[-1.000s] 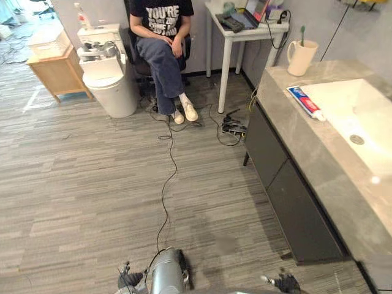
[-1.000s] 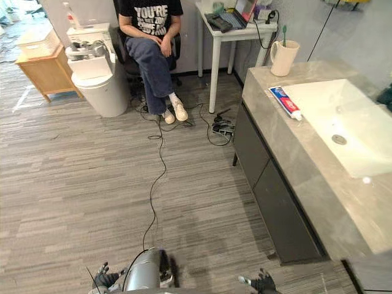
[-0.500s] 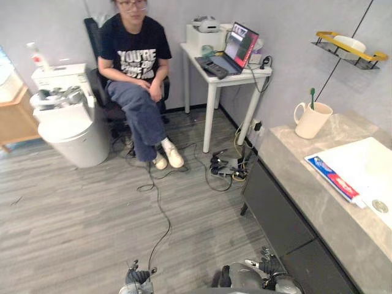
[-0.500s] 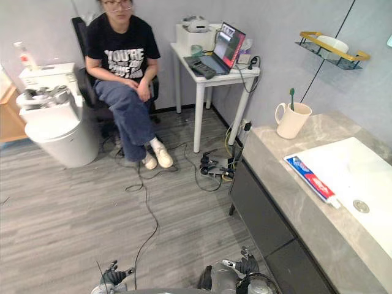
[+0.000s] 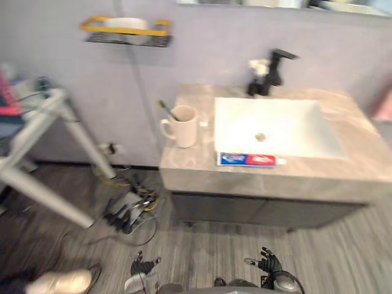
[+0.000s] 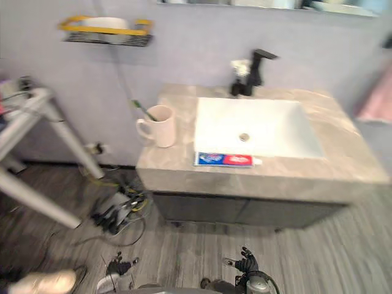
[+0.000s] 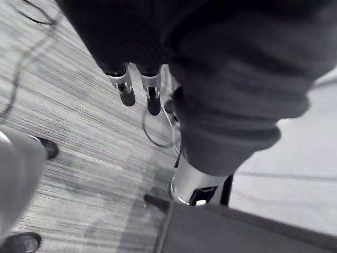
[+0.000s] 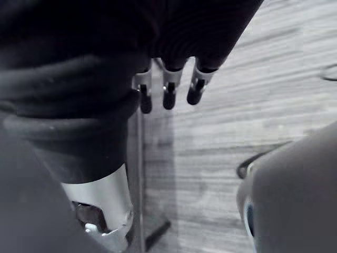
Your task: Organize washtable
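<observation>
The task looks barely begun — neither hand is at the washtable (image 5: 343, 177). The left hand (image 5: 142, 267) and right hand (image 5: 268, 263) hang low in front of it, fingers straight and relaxed, holding nothing. The mug (image 5: 184, 127) stands near the washtable's left edge with a toothbrush (image 5: 166, 111) in it. The toothpaste tube (image 5: 248, 160) lies loose along the front rim of the basin (image 5: 288, 122), close to the washtable's front edge. Putting the tube away — perhaps in the mug — seems to be what is left.

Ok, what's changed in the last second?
The view swung round: the robot now faces the washtable head-on. Nothing on it moved: the toothpaste lies at the basin's front edge, the mug with its toothbrush beside the basin. The left hand and right hand hang low, open and empty.
</observation>
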